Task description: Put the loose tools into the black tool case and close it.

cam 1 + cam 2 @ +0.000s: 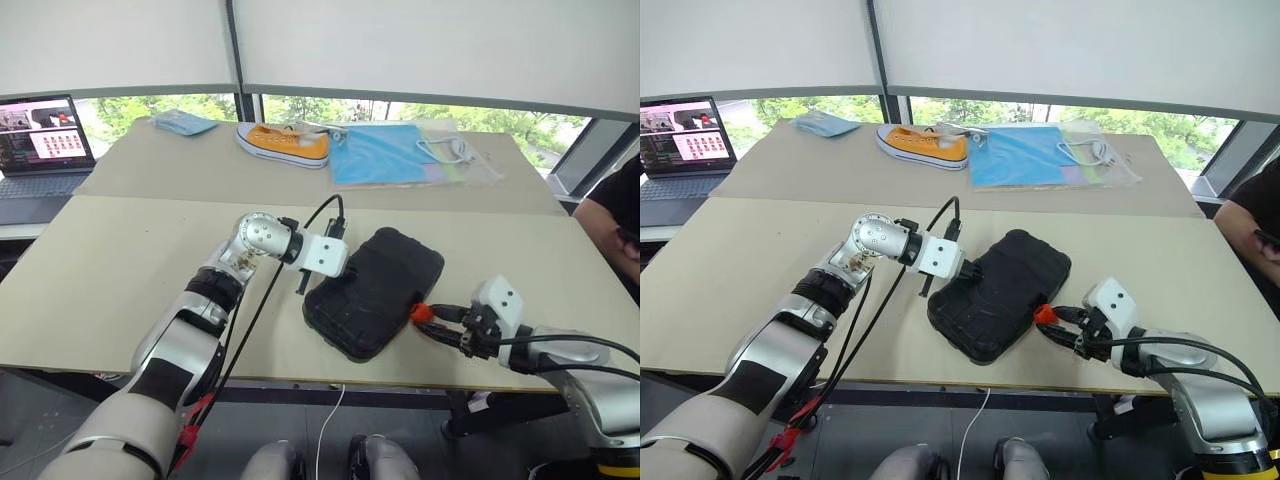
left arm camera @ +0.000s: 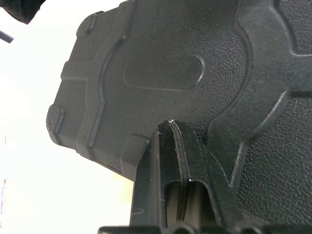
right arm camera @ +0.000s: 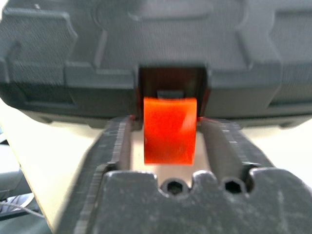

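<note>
- Overhead, in the left eye view, you see the black tool case [image 1: 375, 292] lying closed near the front edge of the table [image 1: 120, 270], at about five o'clock from the table's middle. No loose tools lie on the table around it. Your left gripper [image 1: 303, 282] rests against the case's nine-o'clock side; your right gripper [image 1: 440, 322] sits at the case's four-o'clock edge, at the orange latch [image 1: 421, 312].
- Next, the right eye view gives the same layout. Behind the case, at twelve o'clock, lie an orange shoe [image 1: 923, 144] and a blue plastic sleeve [image 1: 1025, 153]; a laptop [image 1: 682, 145] stands at ten o'clock. A person's arm [image 1: 1250, 225] shows at three o'clock.
- Then, in the left wrist view, your left fingers [image 2: 168, 161] are pressed together, tips on the textured lid near the middle of a long side. Read this as holding the case steady.
- Last, in the right wrist view, your right fingers [image 3: 114, 141] stand apart, one on each side of the latch, which hangs out from its recess, not folded flat.
- Step in hand, as a judgement: packing looks done and latching is under way. Your next move calls for pushing the latch tab up flat into its recess while the left gripper keeps the case from sliding.
</note>
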Robot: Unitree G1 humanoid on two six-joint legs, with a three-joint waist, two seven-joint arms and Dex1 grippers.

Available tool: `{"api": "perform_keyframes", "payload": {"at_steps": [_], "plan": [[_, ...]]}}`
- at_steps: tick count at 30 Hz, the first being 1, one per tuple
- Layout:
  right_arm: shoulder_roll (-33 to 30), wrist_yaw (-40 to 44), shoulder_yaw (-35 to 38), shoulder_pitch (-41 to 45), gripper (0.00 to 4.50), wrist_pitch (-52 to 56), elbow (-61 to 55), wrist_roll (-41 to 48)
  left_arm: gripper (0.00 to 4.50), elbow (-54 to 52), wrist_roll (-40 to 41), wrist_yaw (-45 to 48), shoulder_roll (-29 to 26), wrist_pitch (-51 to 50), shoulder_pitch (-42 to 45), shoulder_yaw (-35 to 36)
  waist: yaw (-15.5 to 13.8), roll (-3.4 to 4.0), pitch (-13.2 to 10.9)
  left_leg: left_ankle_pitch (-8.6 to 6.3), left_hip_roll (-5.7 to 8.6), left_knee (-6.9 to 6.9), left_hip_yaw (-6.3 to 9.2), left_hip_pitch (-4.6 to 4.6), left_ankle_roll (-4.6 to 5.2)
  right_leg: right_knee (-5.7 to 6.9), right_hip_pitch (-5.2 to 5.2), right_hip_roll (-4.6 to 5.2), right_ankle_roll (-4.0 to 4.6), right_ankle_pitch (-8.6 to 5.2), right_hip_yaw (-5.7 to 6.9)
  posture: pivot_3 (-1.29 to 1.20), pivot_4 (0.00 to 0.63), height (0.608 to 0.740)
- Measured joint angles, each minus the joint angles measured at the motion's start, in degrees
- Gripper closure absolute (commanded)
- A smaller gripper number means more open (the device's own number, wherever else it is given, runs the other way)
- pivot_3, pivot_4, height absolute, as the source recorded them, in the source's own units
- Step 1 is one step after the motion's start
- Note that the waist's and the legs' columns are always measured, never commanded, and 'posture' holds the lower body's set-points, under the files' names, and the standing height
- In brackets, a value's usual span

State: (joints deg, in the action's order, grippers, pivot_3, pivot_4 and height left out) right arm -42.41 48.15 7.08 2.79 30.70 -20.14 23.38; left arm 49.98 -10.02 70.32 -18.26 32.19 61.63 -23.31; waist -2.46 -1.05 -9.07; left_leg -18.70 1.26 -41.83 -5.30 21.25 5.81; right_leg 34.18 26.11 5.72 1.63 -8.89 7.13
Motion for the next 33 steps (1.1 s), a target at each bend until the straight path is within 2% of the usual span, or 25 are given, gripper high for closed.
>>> {"api": "perform_keyframes", "payload": {"at_steps": [1, 2, 5, 9, 15, 26, 33], "plan": [[-0.33, 0.02, 0.01, -0.07, 0.45, 0.07, -0.24, 0.01, 4.5, 0.0, 0.0, -0.01, 0.0, 0.0, 0.0, 0.0, 0.0, 0.0, 0.0, 0.0, 0.0, 0.0, 0.0, 0.0, 0.0, 0.0, 0.0, 0.0, 0.0, 0.0, 0.0, 0.0, 0.15, 0.718], [-0.92, 0.05, 0.12, -0.24, 0.45, 0.29, -0.48, 0.03, 4.5, 0.0, 0.0, -0.01, 0.01, 0.0, 0.0, 0.0, 0.01, 0.0, 0.0, 0.0, 0.0, 0.0, 0.0, 0.0, 0.0, 0.0, 0.0, 0.0, 0.0, 0.0, -0.01, 0.0, 0.15, 0.718], [-3.22, 0.5, 2.15, -2.31, 1.0, 1.4, -0.77, 0.43, 4.5, -0.04, 0.0, -0.02, 0.03, 0.01, -0.01, -0.01, -0.03, 0.0, 0.0, 0.0, 0.01, 0.0, 0.0, 0.0, 0.01, -0.01, -0.01, 0.0, 0.0, 0.01, -0.01, 0.0, 0.15, 0.718], [-5.12, 1.94, 3.74, -5.49, 2.38, 1.41, -0.77, 0.42, 4.5, 0.15, 0.0, -0.06, -0.06, 0.0, 0.0, -0.01, 0.02, 0.0, 0.0, 0.0, -0.01, 0.0, -0.01, -0.02, 0.0, -0.01, -0.03, 0.0, 0.0, 0.01, 0.0, 0.0, 0.15, 0.718], [-4.26, 1.4, 2.62, -4.87, 4.4, 1.41, -0.98, 0.37, 4.5, 0.41, 0.0, -0.34, 0.15, -0.02, 0.03, 0.0, 0.04, 0.01, 0.0, 0.0, -0.01, 0.0, 0.0, -0.03, 0.0, -0.01, -0.03, 0.0, -0.06, 0.03, -0.02, 0.0, 0.15, 0.718], [-1.94, -1.19, -4.33, 0.24, 4.47, 1.26, 1.79, -4.05, 4.5, 0.89, 0.0, -0.41, 0.37, 0.01, 0.28, -0.01, 0.06, 0.01, 0.01, 0.01, 0.0, -0.01, -0.01, -0.02, 0.0, -0.02, -0.03, 0.0, -0.06, 0.04, -0.02, 0.0, 0.15, 0.718], [0.39, -3.16, -6.26, 2.15, 4.47, 1.34, 3.46, -5.29, 4.5, 1.5, -0.05, -1.04, 1.1, 0.03, 0.48, -0.01, 0.0, 0.01, 0.01, 0.01, 0.01, -0.01, -0.01, -0.01, 0.0, -0.02, -0.02, 0.01, -0.06, 0.05, -0.02, 0.0, 0.15, 0.718]]}}
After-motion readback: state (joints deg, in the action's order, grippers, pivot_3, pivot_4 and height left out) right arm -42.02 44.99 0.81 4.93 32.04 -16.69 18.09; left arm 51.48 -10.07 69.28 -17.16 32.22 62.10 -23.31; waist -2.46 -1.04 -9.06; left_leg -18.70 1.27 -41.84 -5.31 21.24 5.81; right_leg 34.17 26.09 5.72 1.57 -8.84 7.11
